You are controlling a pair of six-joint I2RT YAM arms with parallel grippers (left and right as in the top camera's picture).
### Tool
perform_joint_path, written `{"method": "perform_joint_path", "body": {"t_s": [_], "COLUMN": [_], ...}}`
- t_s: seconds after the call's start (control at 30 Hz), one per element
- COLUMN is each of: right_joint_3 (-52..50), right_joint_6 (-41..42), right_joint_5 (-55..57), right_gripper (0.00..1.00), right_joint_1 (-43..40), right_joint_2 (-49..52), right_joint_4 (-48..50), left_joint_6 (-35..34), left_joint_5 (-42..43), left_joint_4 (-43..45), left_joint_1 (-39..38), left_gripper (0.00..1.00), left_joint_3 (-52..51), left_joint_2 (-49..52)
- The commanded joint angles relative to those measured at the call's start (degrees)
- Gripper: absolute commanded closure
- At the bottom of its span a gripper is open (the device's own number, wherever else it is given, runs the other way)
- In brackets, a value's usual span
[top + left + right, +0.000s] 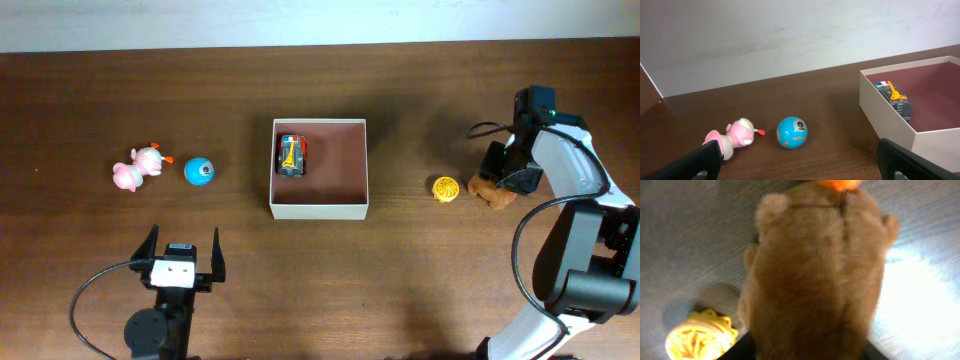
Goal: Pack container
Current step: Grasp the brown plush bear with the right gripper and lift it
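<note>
Dark wooden table (400, 300) is shown from above, with a pale wall behind it. The container (320, 210), a shallow square box with cream walls and a reddish-brown inside, is set at the middle of the table, ahead and to the right of the left hand (184, 242) and well apart from the right hand (497, 178). One item, a small dark toy car (291, 155), is laid inside near the left wall. Four toys are left outside. A pink figure (137, 167) and a blue ball (199, 171) are found ahead of the left hand, whose fingers are spread wide and empty. A yellow toy (445, 188) and a brown plush (495, 197) are placed at the right hand. The plush fills the right wrist view, directly beneath that hand; whether it is clenched cannot be told. Packing is judged barely begun, with the plush likely next.
</note>
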Motion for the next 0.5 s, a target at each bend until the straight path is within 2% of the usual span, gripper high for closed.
{"method": "perform_joint_path", "body": {"t_s": [0.0,0.07,0.23,0.33,0.47], "right_joint_3": [-1.0,-1.0,0.2,4.2,11.2], "right_joint_6": [0.3,0.3,0.3,0.3,-1.7], "right_joint_5": [-0.5,-0.5,-1.0,-3.1,-8.2], "right_gripper": [0.74,0.80,0.85,0.89,0.89], "right_joint_1": [-0.2,-0.2,-0.2,-0.2,-0.1], "right_joint_2": [0.1,0.1,0.1,0.0,-0.3], "right_joint_4": [0.7,0.7,-0.9,-4.5,-9.9], "left_joint_6": [0.7,0.7,0.7,0.7,0.7], "left_joint_5": [-0.2,-0.2,-0.2,-0.2,-0.2], "left_joint_4": [-0.1,-0.1,-0.1,-0.1,-0.1], "left_joint_1": [-0.2,-0.2,-0.2,-0.2,-0.2], "left_gripper": [0.00,0.00,0.00,0.00,0.00], "left_joint_3": [-0.3,-0.3,-0.3,-0.3,-0.3], "left_joint_2": [-0.4,-0.4,-0.4,-0.4,-0.4]}}
